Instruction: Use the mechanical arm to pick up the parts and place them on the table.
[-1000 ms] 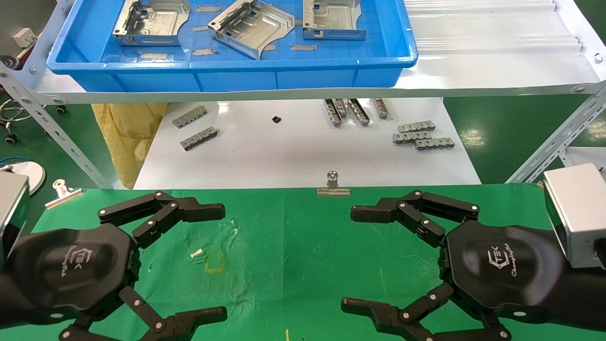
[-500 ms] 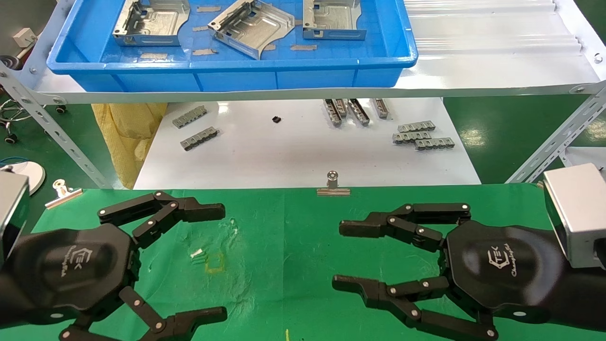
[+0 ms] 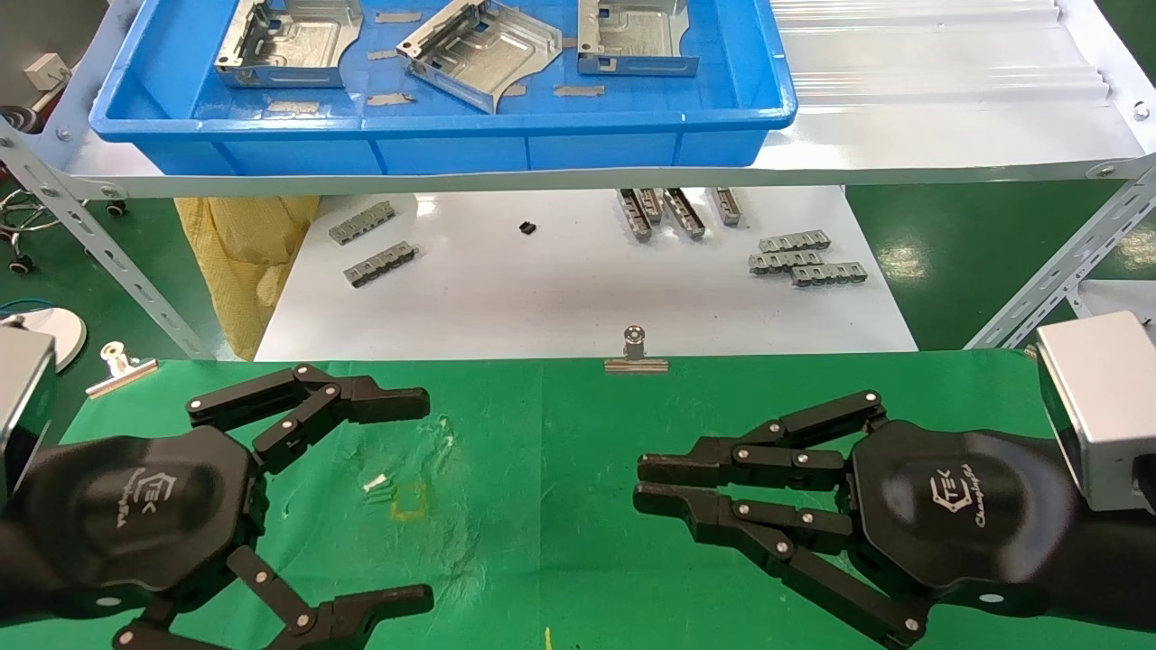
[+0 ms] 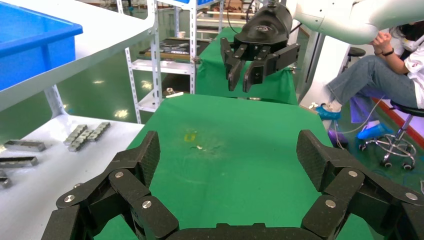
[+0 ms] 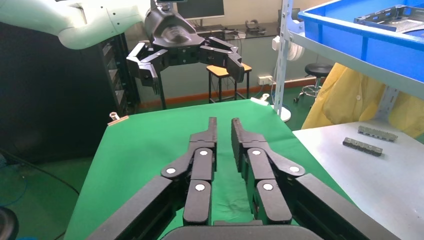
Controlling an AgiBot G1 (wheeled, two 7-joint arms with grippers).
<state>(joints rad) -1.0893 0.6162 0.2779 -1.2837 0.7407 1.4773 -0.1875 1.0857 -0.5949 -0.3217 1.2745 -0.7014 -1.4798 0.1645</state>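
Three silver sheet-metal parts (image 3: 289, 41) (image 3: 479, 50) (image 3: 632, 36) lie in the blue tray (image 3: 433, 144) on the far shelf, well beyond both grippers. My left gripper (image 3: 426, 498) hovers open and empty over the left side of the green table (image 3: 560, 406); its pads (image 4: 150, 150) stand wide apart. My right gripper (image 3: 639, 483) hovers over the right side, its fingers drawn together on nothing, with only a narrow slit between them in the right wrist view (image 5: 223, 125). It also shows far off in the left wrist view (image 4: 245, 75).
The tray sits on a white metal shelf (image 3: 903, 135). Small grey slotted strips (image 3: 804, 257) (image 3: 375, 239) lie on the lower white surface. Binder clips (image 3: 636, 354) (image 3: 122, 366) hold the cloth's far edge. A seated person (image 4: 385, 70) is beyond the table.
My right gripper's fingers have closed from wide open to nearly touching. The left gripper and the parts have not moved.
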